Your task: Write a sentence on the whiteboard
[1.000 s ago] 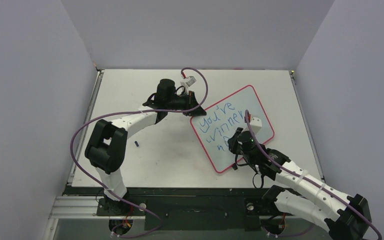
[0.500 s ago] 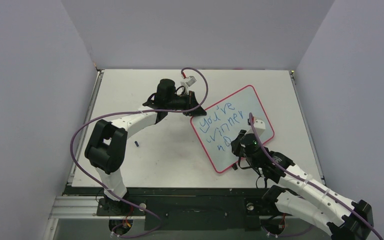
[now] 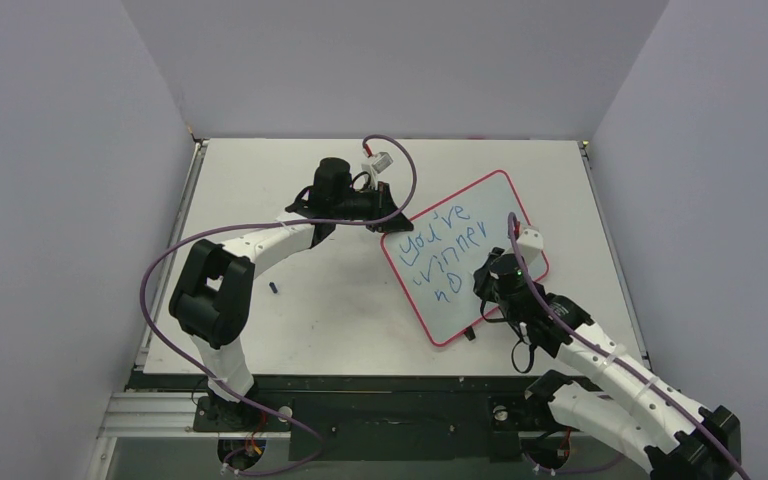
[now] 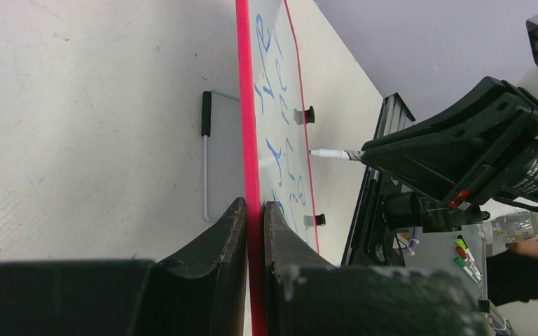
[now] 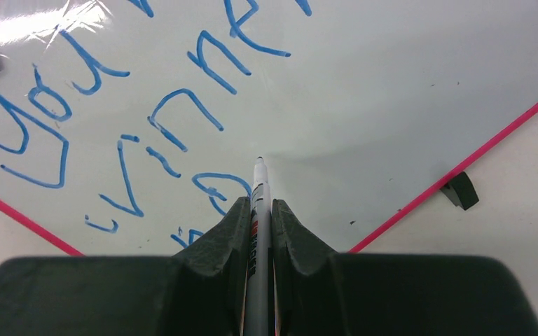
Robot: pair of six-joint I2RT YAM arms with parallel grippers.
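The whiteboard (image 3: 500,215) lies tilted at the table's middle right, its pink-red frame (image 4: 246,126) seen edge-on in the left wrist view. Blue lettering, the sentence (image 3: 440,245), runs in three slanted lines across it (image 5: 182,119). My left gripper (image 3: 392,222) is shut on the board's left edge, the frame pinched between both jaws (image 4: 254,206). My right gripper (image 3: 487,282) is shut on a white pen (image 5: 259,196) over the board's near half. The pen tip points at bare board (image 5: 392,91) just right of the last blue letter; contact cannot be told.
A small blue cap (image 3: 275,288) lies on the table left of the board. A black foot (image 5: 460,190) sticks out at the board's near right edge. A wire stand with a black grip (image 4: 206,115) lies behind the board. Grey walls close three sides.
My right gripper has slid rightward and a little farther along the board with the pen, uncovering the end of the short third line. The left gripper and the board have not moved.
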